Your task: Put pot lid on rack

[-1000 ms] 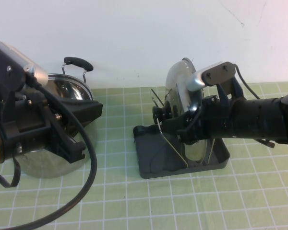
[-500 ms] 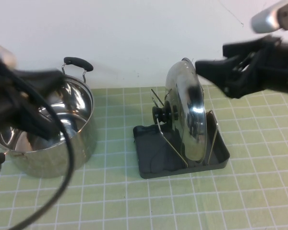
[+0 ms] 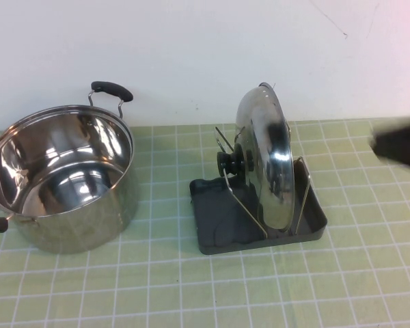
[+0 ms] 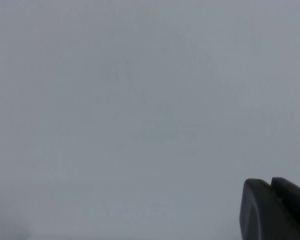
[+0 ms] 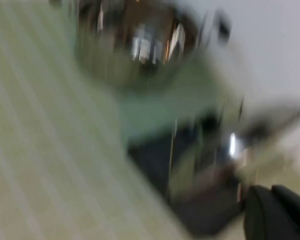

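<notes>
The pot lid [image 3: 265, 160] stands on edge in the rack [image 3: 219, 219], leaning between the wire dividers, its black knob [image 3: 234, 162] facing the pot. Nothing holds it. My right gripper [image 3: 400, 145] is a dark blur at the right edge of the high view, well clear of the lid. In the right wrist view one of its fingers [image 5: 275, 215] shows at a corner, with the blurred rack [image 5: 200, 200] beyond. My left gripper is out of the high view. One of its fingers [image 4: 275, 210] shows against a blank grey wall. Both look open and empty.
The large steel pot [image 3: 61, 181] with black loop handles [image 3: 111, 89] stands open at the left on the green gridded mat [image 3: 212, 294]. It also shows blurred in the right wrist view [image 5: 135, 42]. A white wall rises behind the table.
My right gripper let go of the lid and drew back up and to the right. My left arm lifted off the pot and left the high view. The lid stays in the rack.
</notes>
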Available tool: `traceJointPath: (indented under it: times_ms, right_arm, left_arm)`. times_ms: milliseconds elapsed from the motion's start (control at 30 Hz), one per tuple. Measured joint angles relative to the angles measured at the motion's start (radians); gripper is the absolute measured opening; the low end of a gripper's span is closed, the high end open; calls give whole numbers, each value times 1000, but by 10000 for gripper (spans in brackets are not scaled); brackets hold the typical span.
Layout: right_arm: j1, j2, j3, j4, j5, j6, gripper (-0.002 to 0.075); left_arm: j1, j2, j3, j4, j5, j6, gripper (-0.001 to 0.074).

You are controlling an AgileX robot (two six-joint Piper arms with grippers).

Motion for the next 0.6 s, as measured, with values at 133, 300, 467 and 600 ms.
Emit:
traceJointPath:
  times_ms: [133,300,467,600]
  right_arm:
    - [0,-9,-35,-513,255,390,4]
    - [-4,-40,-37,-864,303,616,1]
    - [-4,-151,-13,-860,134,654,0]
    - [-4,-252,97,-835,25,660,0]
  left_arm:
    - [0,-31,0,-331,171,190,2]
    - [0,-71,7,-814,216,452,1]
    - [0,-125,96,-1247,96,803,1]
    - [0,-197,214,-1469,12,961,1]
